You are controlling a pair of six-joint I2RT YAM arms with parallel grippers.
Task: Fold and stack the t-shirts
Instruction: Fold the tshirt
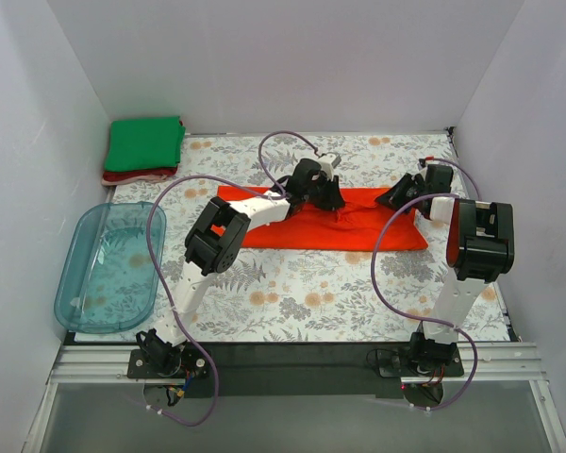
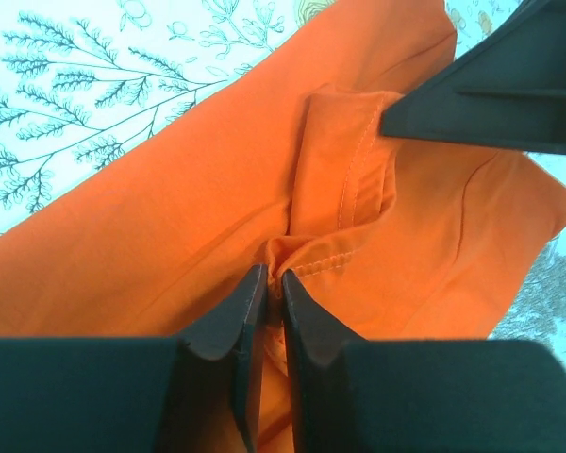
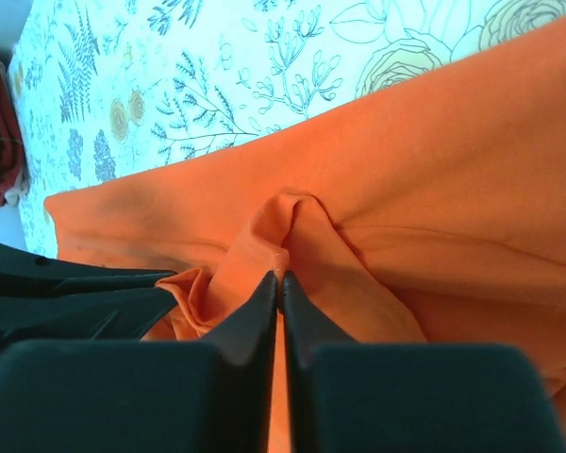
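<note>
Orange t-shirt (image 1: 340, 234) in left pincer (image 2: 272, 276) (right pincer (image 3: 278, 278))

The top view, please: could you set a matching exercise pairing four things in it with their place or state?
Things:
1. orange shirt
2. green shirt
3. blue tub
4. left gripper

Place or state:
A. at the left edge of the table
B. folded, on a dark red shirt in the far left corner
C. shut on a pinch of orange cloth
D. lying across the middle of the table

Pairs: 1-D, 2-B, 3-A, 4-C
</note>
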